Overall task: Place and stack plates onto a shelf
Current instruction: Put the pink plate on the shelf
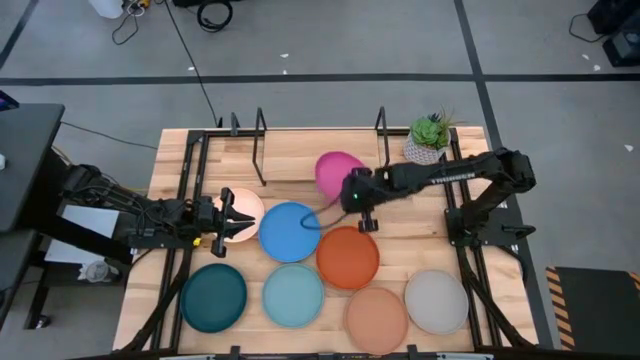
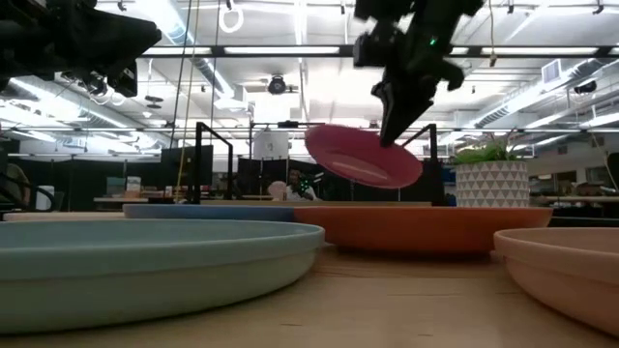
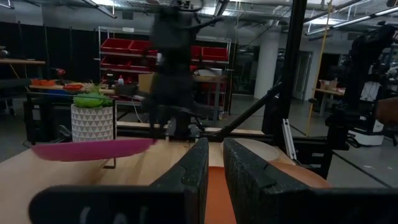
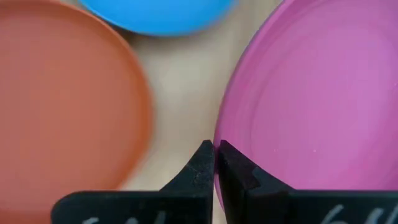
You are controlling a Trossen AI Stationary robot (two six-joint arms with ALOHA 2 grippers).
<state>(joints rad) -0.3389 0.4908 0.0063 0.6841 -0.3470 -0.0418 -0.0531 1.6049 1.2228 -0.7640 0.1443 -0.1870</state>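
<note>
My right gripper (image 1: 352, 195) is shut on the magenta plate (image 1: 332, 170), which hangs in the air just off the near edge of the shelf (image 1: 290, 150), a light-wood board between black metal loops. The other plates lie flat on the tabletop: cream-pink (image 1: 245, 210), blue (image 1: 290, 232), orange (image 1: 347, 257), dark teal (image 1: 213, 297), light blue (image 1: 293, 295), peach (image 1: 377, 318) and grey (image 1: 436, 301). My left gripper (image 1: 226, 215) hovers slightly open and high above the cream-pink plate's left rim, holding nothing. My right gripper pinches the magenta plate's rim (image 4: 219, 140) between its two fingers, on the plate's near right side. The fingers (image 4: 200, 163) come from above, pointing down. The plate (image 2: 363, 157) is lifted clear of the table and tilted.
A small potted green plant (image 1: 430, 135) stands at the shelf's right end, close behind my right arm. Black upright loops (image 1: 260, 135) rise from the shelf's left and right ends. Plates cover most of the table's near half, and bare wood shows on the shelf board.
</note>
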